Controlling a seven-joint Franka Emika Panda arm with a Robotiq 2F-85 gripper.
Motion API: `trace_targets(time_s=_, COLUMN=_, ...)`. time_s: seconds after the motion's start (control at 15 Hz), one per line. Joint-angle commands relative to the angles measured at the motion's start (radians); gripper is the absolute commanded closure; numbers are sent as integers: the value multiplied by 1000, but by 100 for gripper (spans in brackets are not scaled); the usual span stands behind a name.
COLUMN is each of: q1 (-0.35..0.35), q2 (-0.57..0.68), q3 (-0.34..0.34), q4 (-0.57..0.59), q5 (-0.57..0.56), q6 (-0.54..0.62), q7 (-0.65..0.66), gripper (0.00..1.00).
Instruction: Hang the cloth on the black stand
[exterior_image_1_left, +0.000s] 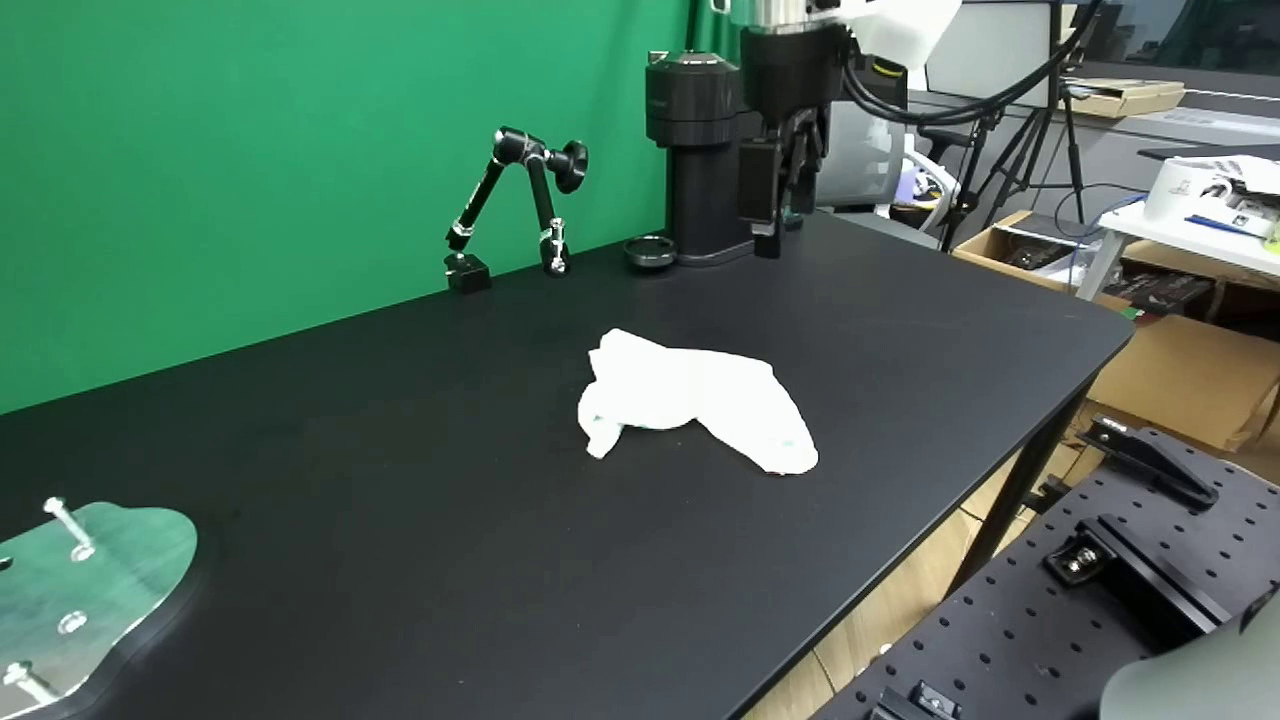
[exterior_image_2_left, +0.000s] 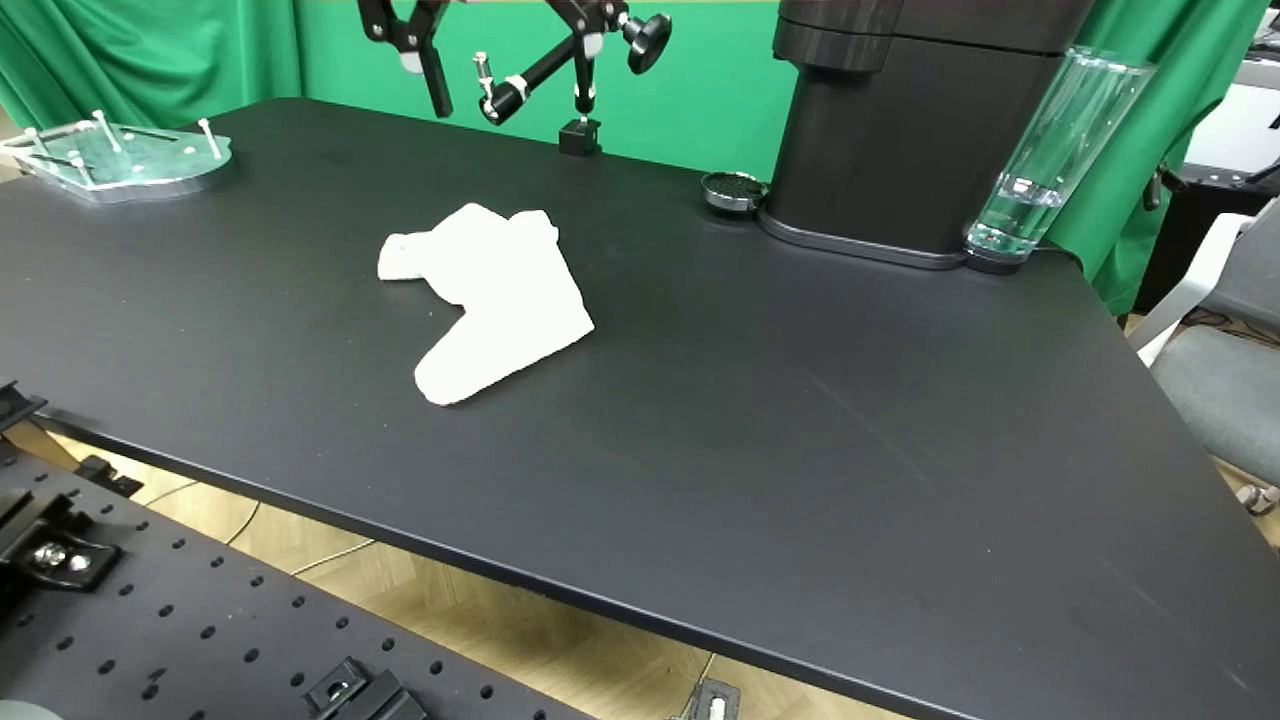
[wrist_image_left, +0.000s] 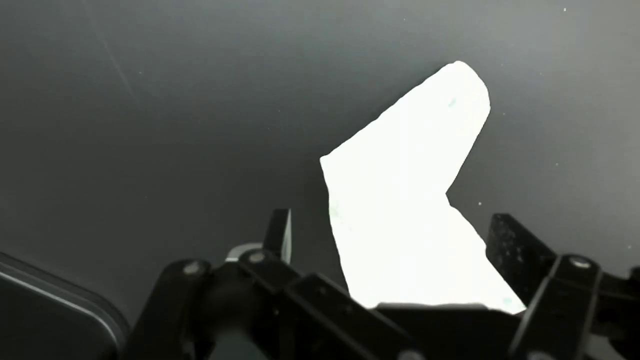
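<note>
No text, label, brand, number or sign is legible in the exterior or wrist views. In an exterior view, faint marks on a white item (exterior_image_1_left: 1178, 198) beyond the desk (exterior_image_1_left: 420, 520) are too small to read.

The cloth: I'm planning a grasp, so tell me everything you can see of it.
The cloth is white, apparently soft fabric, with faint greenish spots in the wrist view. It lies bunched on the table, bent at an angle, one lobe rounded, the opposite end narrower. Any weave is washed out. Only the table touches it; the open hand hangs clear.
</note>
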Motion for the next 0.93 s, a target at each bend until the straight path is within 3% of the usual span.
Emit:
trace_targets(time_s=0.0, q1=11, q2=177, q3=-60, q4=115, q5=57, q6=-51, q7=-238, gripper=0)
trace_targets(time_s=0.07, q1=2, q2=216, q3=-59, q4=140, q5=48, q6=-83, q7=-276, gripper=0)
trace_targets(time_s=0.13, q1=-4, q2=127, q3=-45, q4=62, q5=44, q6=-26, q7=-204, gripper=0)
trace_targets(time_s=0.4, q1=-8, q2=164, q3=-42, q4=74, q5=46, q6=-20, q7=-218, gripper=0)
trace_targets(time_s=0.53, q1=-11, q2=166, q3=-38, q4=61, q5=4, q6=44, q7=-148, gripper=0)
trace_targets(time_s=0.87, q1=-14, q2=305, q3=-37, q4=91, q5=-3, q6=172, q7=-160, gripper=0)
